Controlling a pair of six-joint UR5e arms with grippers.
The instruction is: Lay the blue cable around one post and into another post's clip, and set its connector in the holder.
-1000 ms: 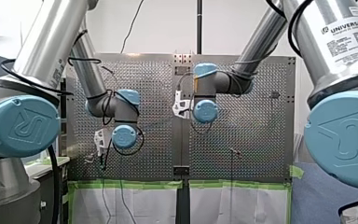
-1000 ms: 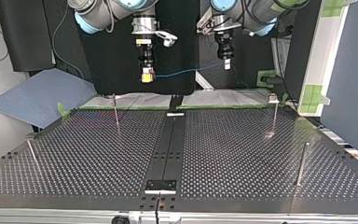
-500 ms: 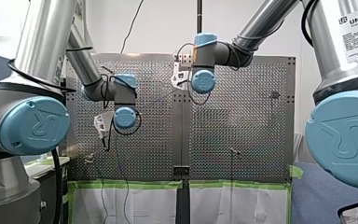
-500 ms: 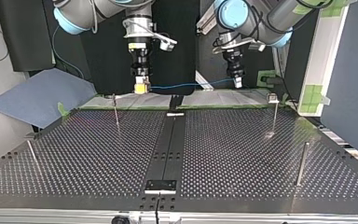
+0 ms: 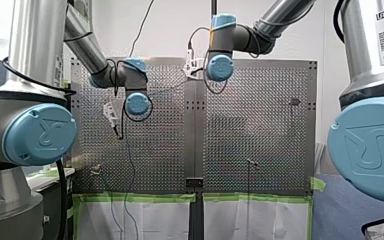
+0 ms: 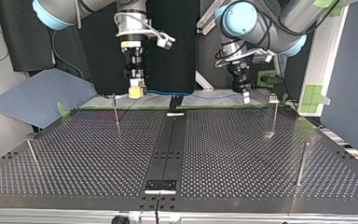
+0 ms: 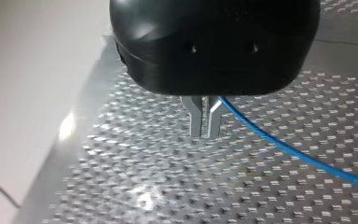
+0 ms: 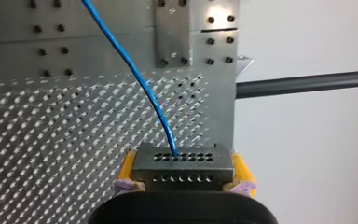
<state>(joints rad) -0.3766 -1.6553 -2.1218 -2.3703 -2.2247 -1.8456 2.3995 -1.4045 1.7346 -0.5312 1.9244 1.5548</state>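
Looking light and limp, the thin blue cable [image 8: 136, 74] runs through the air between both grippers and likely sags without tension. Its rigid dark rectangular connector block [image 8: 182, 171] is the surest hold, pinched between the yellow pads [image 8: 127, 168] of my right gripper [image 8: 182, 163]; my left gripper's [image 7: 206, 130] metal fingers [image 7: 196, 119] are pressed together on the cable, which may slip. All hangs in front of the perforated metal panel's [image 6: 98, 154] upper part.
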